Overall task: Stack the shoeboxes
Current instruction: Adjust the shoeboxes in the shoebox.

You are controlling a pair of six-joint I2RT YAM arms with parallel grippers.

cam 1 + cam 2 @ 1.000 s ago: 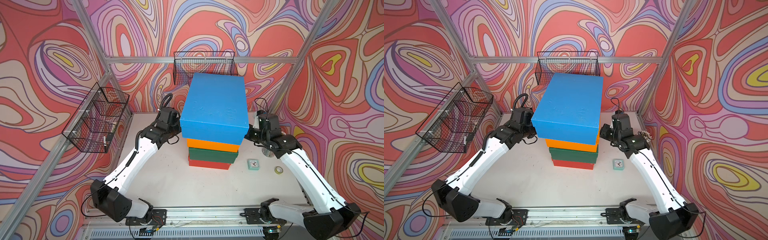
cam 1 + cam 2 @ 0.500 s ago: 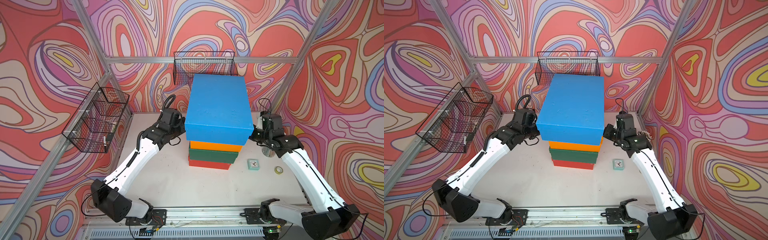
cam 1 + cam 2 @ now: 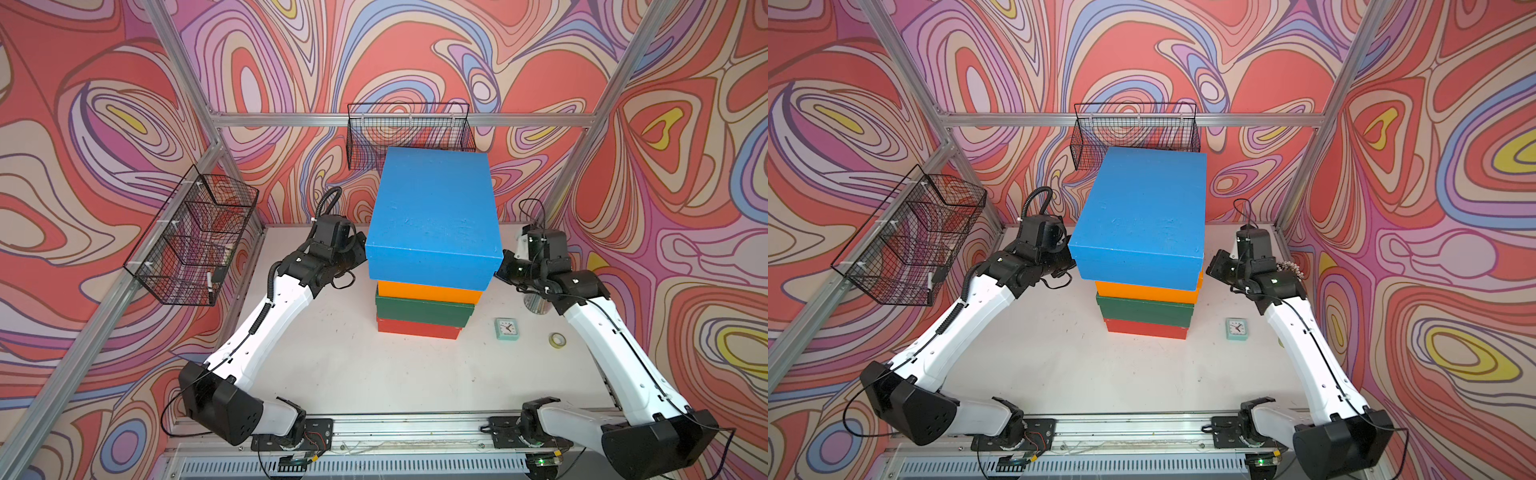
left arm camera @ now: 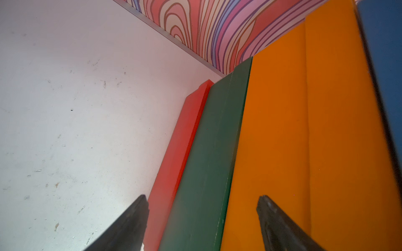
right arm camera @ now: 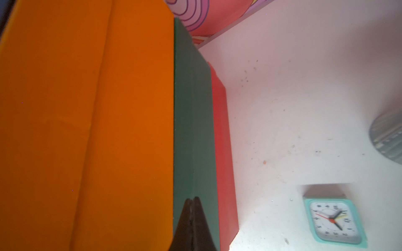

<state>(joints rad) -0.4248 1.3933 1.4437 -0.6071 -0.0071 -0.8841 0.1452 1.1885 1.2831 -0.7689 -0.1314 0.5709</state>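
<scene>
The four boxes stand in one pile between the two grippers. The red box [image 3: 417,328] lies on the table [image 3: 365,374], the green box [image 3: 424,309] on it, then the orange box [image 3: 428,291], and the blue box [image 3: 432,216] on top. In both top views the blue box is the nearest to the camera and covers most of the three lower ones, so only their front sides show. It hides also the fingertips of the left arm, so from above I cannot tell whether they touch a box.

In the left wrist view the left gripper [image 4: 202,197] is spread wide and holds nothing. The long sides of the red, green and orange boxes run just ahead of its fingers [image 4: 130,223]. The blue box is only a dark strip at the edge of that picture, cut off.

In the right wrist view the right gripper [image 5: 192,201] is pressed together, with nothing between its fingers. Its tip is in front of the green box's side, but whether it touches I cannot say. Beyond the red box from it, a small clock [image 5: 332,219] lies on the table, apart from the pile. A grey round thing [image 5: 389,139] is cut off by the picture edge and too blurred to name.
</scene>
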